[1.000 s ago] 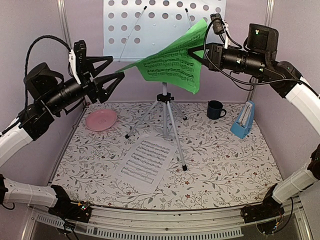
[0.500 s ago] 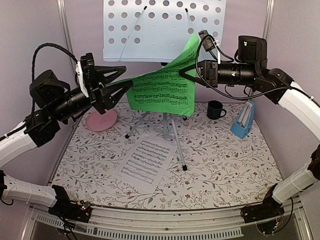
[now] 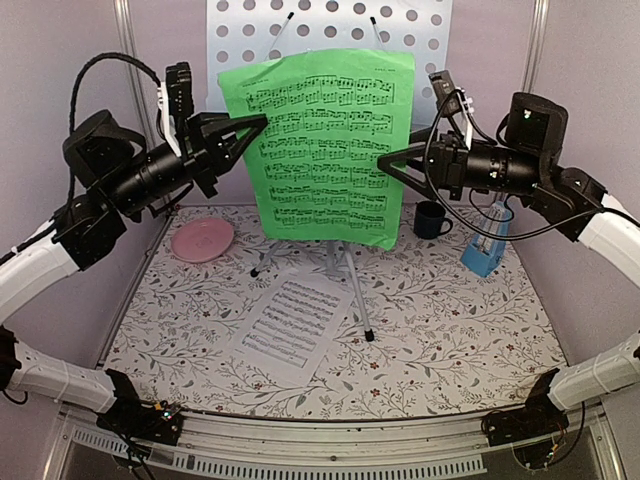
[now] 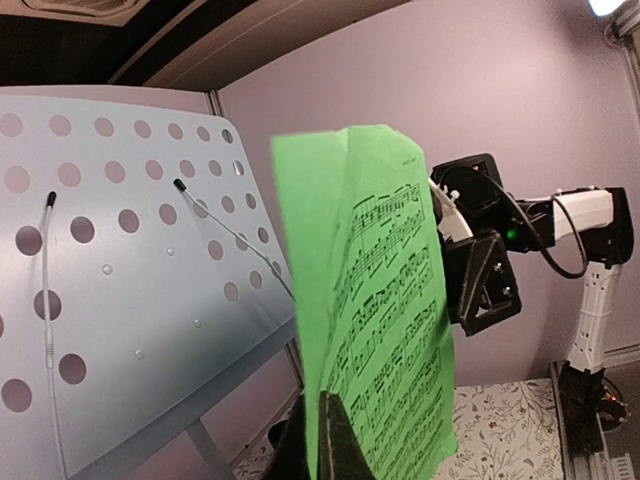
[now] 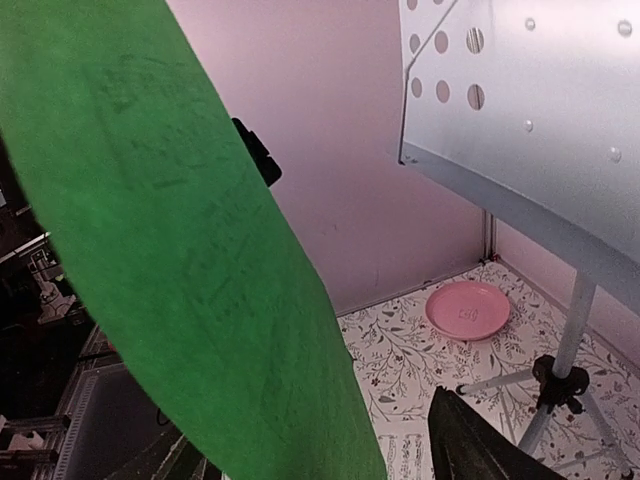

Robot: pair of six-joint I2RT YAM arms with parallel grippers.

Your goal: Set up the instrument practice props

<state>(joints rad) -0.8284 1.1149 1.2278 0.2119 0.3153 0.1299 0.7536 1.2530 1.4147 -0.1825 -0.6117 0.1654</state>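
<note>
One green page [image 3: 320, 150] in the left hand [image 3: 260, 121] screens the music stand [image 3: 238, 32]

The table [image 3: 450, 340] is covered with a pale cloth printed all over with little leaves and flowers. 5 things are carried on it. A pink plate [image 3: 202, 239] is parked at the upper left of the top view. A white sheet-music page [image 3: 292, 320] is laid flat around the middle, turned a bit askew. The silver tripod [image 3: 352, 290] is planted just behind it, with 1 foot set down just beside the page's right edge. A dark blue mug [image 3: 431, 219] is stood at the upper right, and a light-blue metronome [image 3: 484, 250] is placed near it, further right.
</note>
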